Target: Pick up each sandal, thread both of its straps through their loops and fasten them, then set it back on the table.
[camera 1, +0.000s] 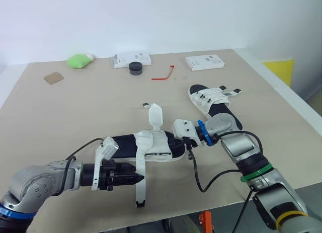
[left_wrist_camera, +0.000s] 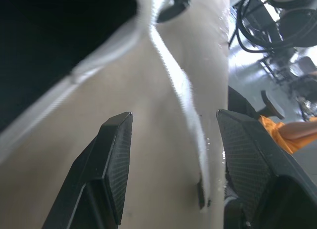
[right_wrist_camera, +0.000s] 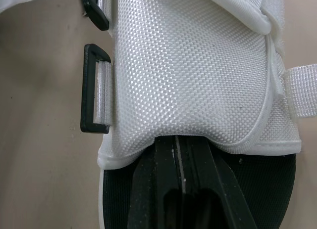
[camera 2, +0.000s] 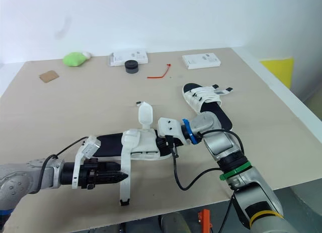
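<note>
The left gripper [camera 1: 137, 178] gapes wide by the table's [camera 1: 75, 112] front edge, with the near sandal's [camera 1: 151, 145] loose strap [left_wrist_camera: 185, 103] running between its fingers, unheld. The right gripper [right_wrist_camera: 179, 150], fingers pressed together, is tucked under that sandal's white upper. A second sandal [camera 1: 214, 103] lies beyond. Farther off are two boxes [camera 1: 132, 59] and a green lump [camera 1: 80, 60], before a white wall [camera 1: 161, 16].
</note>
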Controlling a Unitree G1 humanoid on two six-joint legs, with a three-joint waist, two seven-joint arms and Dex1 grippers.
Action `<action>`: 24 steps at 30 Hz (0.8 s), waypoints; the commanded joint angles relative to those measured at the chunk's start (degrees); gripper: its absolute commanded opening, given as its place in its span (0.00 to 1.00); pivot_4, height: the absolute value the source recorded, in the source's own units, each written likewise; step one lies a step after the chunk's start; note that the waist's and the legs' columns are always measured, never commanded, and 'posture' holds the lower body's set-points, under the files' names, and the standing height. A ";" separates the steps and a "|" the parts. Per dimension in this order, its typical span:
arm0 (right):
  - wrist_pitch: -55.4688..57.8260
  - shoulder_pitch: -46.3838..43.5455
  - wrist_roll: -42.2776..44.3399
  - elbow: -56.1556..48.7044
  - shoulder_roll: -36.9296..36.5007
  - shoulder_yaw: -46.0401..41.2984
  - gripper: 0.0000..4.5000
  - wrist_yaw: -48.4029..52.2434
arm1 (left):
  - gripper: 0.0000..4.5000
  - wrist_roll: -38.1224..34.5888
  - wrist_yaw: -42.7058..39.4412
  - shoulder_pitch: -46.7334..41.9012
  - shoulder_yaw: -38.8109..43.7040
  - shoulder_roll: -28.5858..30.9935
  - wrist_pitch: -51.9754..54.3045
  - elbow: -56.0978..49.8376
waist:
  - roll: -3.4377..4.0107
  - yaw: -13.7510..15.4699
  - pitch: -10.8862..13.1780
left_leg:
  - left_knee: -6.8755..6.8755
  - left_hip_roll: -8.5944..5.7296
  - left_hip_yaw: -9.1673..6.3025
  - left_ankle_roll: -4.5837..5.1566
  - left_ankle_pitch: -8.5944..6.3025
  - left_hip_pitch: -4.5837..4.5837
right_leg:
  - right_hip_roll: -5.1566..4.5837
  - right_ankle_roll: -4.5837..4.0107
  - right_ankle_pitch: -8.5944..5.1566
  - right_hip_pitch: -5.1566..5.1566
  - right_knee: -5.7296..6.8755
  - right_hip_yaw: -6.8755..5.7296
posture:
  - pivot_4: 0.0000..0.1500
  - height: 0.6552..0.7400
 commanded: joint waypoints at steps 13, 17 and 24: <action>1.80 1.97 -2.88 1.77 -0.03 4.03 0.00 -0.34 | 0.00 -2.03 0.17 -2.04 0.92 -2.82 3.24 0.54 | -0.01 0.00 0.00 | 0.01 0.00 -0.02 0.00 0.00 0.00 | 0.02 0.00 0.00 0.02 0.00 0.01 | 1.00 1.00; 1.47 1.85 -2.99 2.17 -0.02 4.00 0.00 -0.45 | 0.00 -4.61 0.10 -4.55 2.50 -3.22 4.68 1.87 | -0.01 0.00 0.00 | 0.01 -0.01 -0.02 0.00 0.00 0.00 | 0.02 0.00 0.00 0.03 0.00 0.01 | 1.00 1.00; 0.98 1.46 -3.12 2.99 0.00 3.98 0.00 -0.50 | 0.00 -11.51 2.42 -15.12 5.54 -6.93 7.27 7.75 | -0.05 0.02 0.00 | 0.06 -0.01 -0.07 0.00 0.01 -0.02 | 0.05 0.06 0.04 0.08 0.00 0.00 | 1.00 1.00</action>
